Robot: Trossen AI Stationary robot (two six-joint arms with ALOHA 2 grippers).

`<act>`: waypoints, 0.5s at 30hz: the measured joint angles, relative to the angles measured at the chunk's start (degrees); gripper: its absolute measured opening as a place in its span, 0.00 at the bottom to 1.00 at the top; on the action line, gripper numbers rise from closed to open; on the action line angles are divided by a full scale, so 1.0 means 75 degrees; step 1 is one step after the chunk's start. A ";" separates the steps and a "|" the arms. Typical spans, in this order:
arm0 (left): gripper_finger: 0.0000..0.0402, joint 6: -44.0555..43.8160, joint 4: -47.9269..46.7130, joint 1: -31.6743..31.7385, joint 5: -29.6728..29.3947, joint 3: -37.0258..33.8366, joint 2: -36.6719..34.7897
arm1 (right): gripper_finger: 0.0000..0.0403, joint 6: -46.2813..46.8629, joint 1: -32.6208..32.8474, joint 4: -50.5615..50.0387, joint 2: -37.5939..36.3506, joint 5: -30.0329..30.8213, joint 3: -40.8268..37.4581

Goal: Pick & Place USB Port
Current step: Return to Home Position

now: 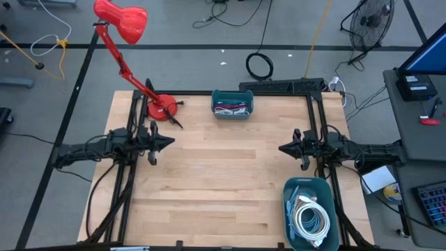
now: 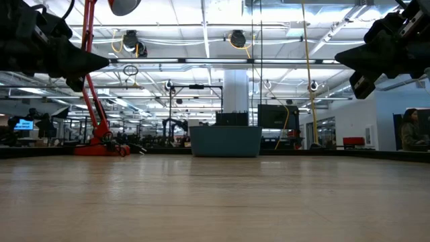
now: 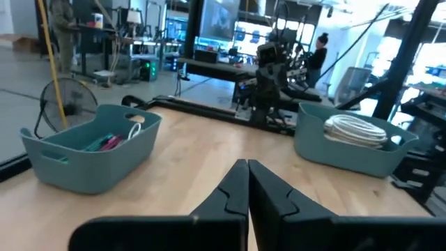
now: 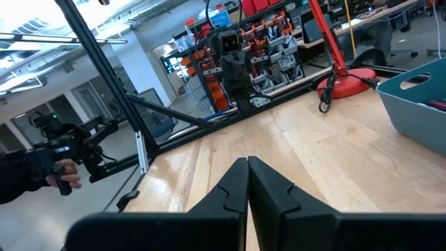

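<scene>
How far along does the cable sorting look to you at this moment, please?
Done: a white coiled cable lies in the near-right blue bin, and the far blue bin holds cables too. In hand: nothing; the left tool and right tool are shut, empty, above the table at its two sides. Left: probably only settling both at rest.

You see both arms in matte black: left arm (image 1: 94, 148) mid-left of frame, right arm (image 1: 369, 148) mid-right. Left gripper (image 3: 247, 164): dark angular fingers (image 3: 230, 199), thin tapered tips.
</scene>
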 joint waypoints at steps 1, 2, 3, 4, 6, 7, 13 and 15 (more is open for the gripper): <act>0.00 -0.0088 -0.0005 0.0025 -0.0002 0.0000 -0.0014 | 0.00 0.0001 0.0000 -0.0001 0.0000 -0.0002 0.0000; 0.01 -0.0194 0.0000 0.0042 -0.0007 0.0003 -0.0017 | 0.00 0.0000 0.0002 -0.0001 0.0000 0.0000 0.0002; 0.01 -0.0300 -0.0039 0.0067 -0.0005 0.0003 -0.0014 | 0.00 0.0000 0.0000 -0.0001 0.0000 0.0000 0.0002; 0.02 -0.0451 -0.0058 0.0074 -0.0004 0.0005 -0.0011 | 0.00 0.0000 0.0000 -0.0001 0.0000 0.0000 0.0000; 0.04 -0.0837 -0.0116 0.0072 -0.0071 0.0014 -0.0011 | 0.00 0.0000 0.0000 -0.0004 0.0000 0.0000 0.0000; 0.05 -0.0977 -0.0124 0.0072 -0.0172 0.0017 0.0004 | 0.00 0.0000 0.0000 -0.0004 0.0000 -0.0001 0.0000; 0.08 -0.1348 -0.0096 0.0066 -0.0270 0.0020 0.0065 | 0.00 0.0000 0.0000 -0.0007 0.0000 -0.0003 0.0002; 0.08 -0.1379 -0.0082 0.0066 -0.0270 0.0020 0.0062 | 0.00 0.0000 0.0000 -0.0007 0.0000 0.0000 0.0002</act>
